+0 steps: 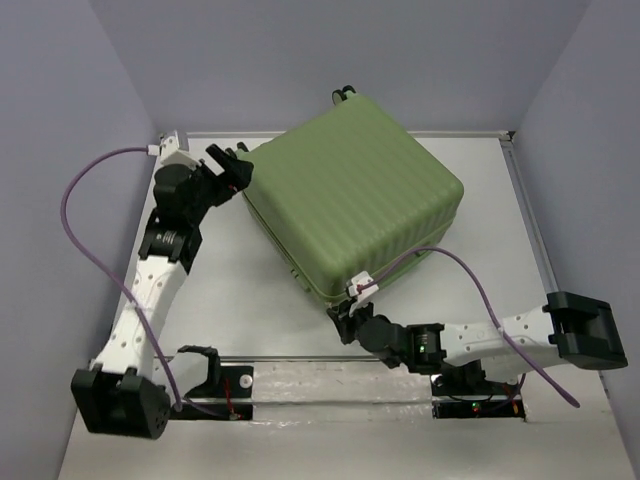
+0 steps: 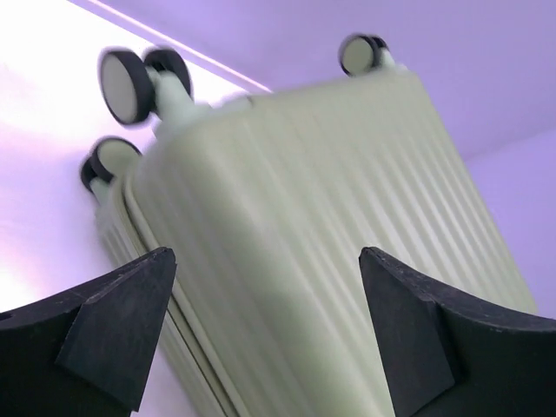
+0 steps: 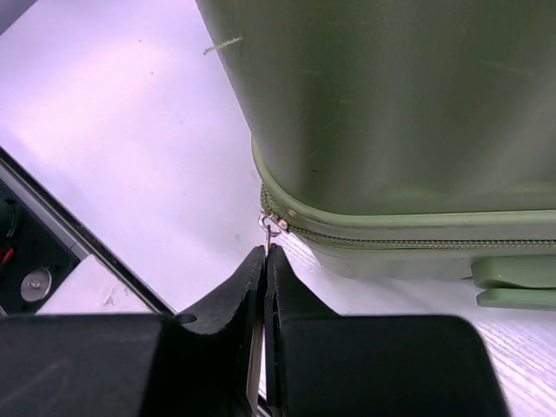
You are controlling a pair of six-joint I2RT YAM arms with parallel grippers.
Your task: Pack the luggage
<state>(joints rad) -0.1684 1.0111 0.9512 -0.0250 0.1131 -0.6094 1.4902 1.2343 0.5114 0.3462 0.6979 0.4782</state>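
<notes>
— Where is the luggage (image 1: 350, 190) found?

— It is laid flat on the white desk (image 1: 240, 290), toward the far side and turned at an angle, so that one corner is pointed at the near edge. The two shells are seen closed together, with the ribbed green one uppermost. Black wheels (image 2: 130, 74) are seen at its far end.

— How are the left fingers (image 1: 230, 163) set?

— They are spread wide and nothing is held. They are placed at the luggage's far left corner, and in the left wrist view the ribbed shell is framed between them. Whether the shell is touched cannot be told.

— And the right fingers (image 3: 267, 287)?

— They are pressed together at the near corner, a little above the desk. The small metal pull (image 3: 270, 226) of the zip (image 3: 417, 241) is pinched between their tips, just where the zip is bent round the corner.

— Is the zip seen done up?

— Along the side shown in the right wrist view, it is seen closed. The rest of it is hidden.
</notes>
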